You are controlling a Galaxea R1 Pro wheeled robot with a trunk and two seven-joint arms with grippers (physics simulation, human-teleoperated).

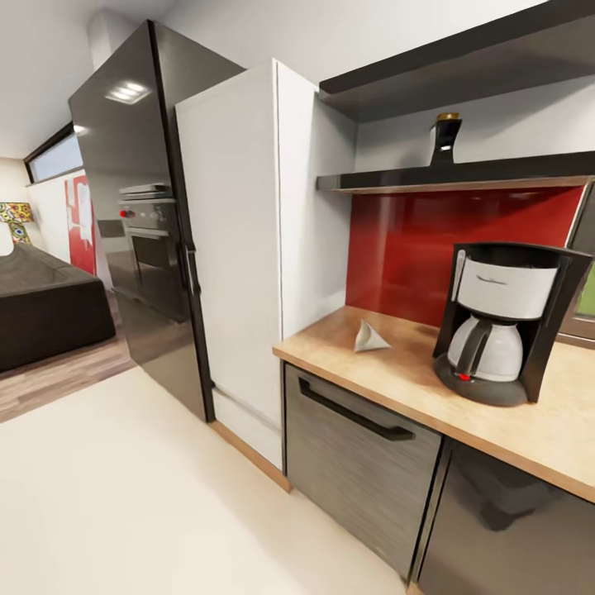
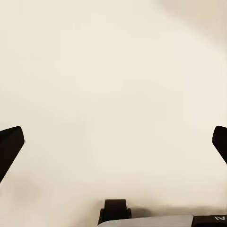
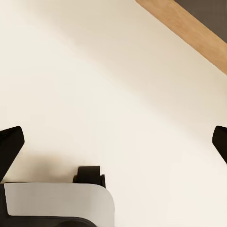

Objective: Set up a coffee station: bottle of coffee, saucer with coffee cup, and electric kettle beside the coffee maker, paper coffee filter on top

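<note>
The coffee maker [image 1: 504, 322], black with a white upper body and a carafe, stands on the light wood kitchen countertop [image 1: 413, 376] at the right of the head view. A white paper coffee filter [image 1: 369, 337] lies on the countertop to its left, near the red backsplash. On the dark shelf [image 1: 463, 175] above stands the bottle of coffee [image 1: 446, 139], dark with a gold cap. My left gripper [image 2: 113, 142] is open over bare cream floor, fingertips [image 2: 10, 146] wide apart. My right gripper [image 3: 113, 142] is open too, above cream floor beside a wooden strip [image 3: 189, 28].
A white tall cabinet [image 1: 248, 248] and a black fridge [image 1: 140, 207] stand left of the countertop. Grey cabinet fronts with a black handle [image 1: 355, 413] sit below it. A dark sofa [image 1: 45, 306] lies at far left. Cream floor [image 1: 149, 496] spreads in front.
</note>
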